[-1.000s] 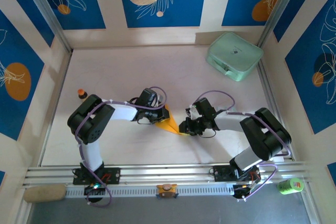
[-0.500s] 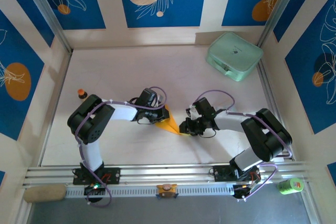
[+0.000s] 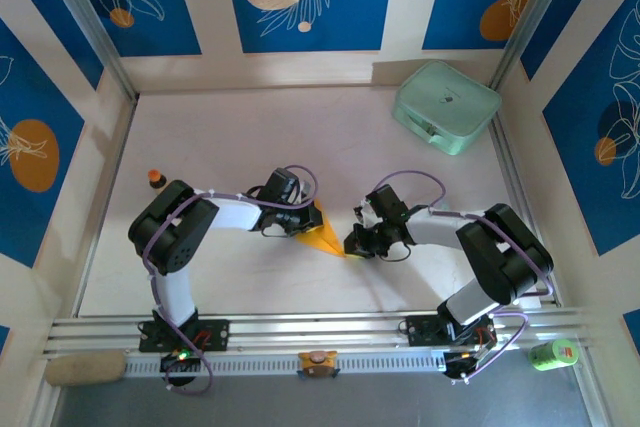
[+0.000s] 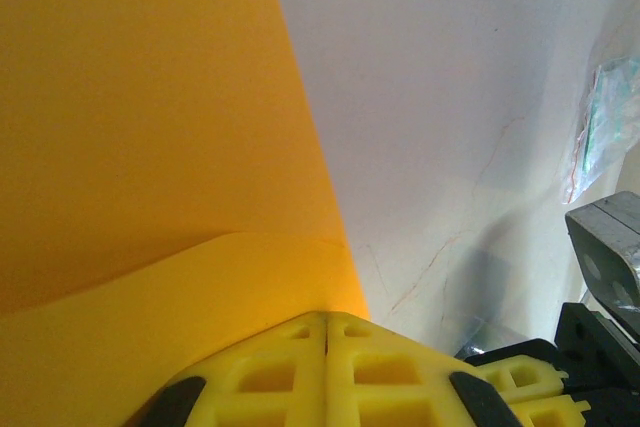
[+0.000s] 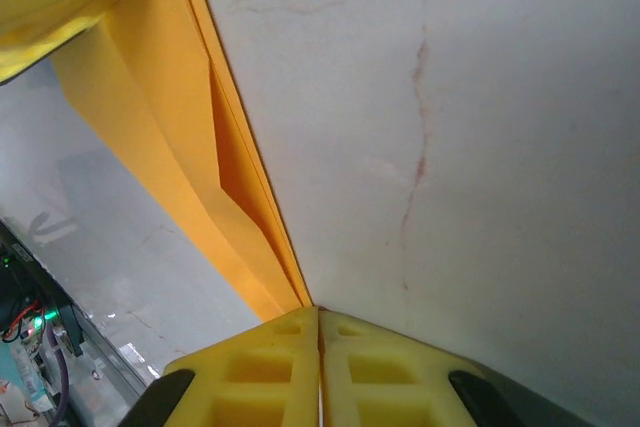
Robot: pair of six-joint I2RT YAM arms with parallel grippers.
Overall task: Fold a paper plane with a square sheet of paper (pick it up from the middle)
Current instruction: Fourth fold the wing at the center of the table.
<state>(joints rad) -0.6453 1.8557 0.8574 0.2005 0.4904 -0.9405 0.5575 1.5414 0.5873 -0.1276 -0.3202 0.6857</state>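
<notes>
Centrally on the pale white table [image 3: 250, 137], with a mint-green rounded case [image 3: 446, 107] at its far right corner, lies the folded orange-yellow sheet of paper [image 3: 326, 237]. The left gripper [image 3: 308, 221] is pinched tight on its wide end, the right gripper [image 3: 352, 245] on its pointed tip.

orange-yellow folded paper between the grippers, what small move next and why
Probably slide the right gripper a little along the folded edge toward the left gripper. Both are shut on the orange-yellow folded paper sheet, the right at its pointed tip, the left at the wide end, and in the right wrist view the layers gape beside the edge, so the crease looks unpressed.
</notes>
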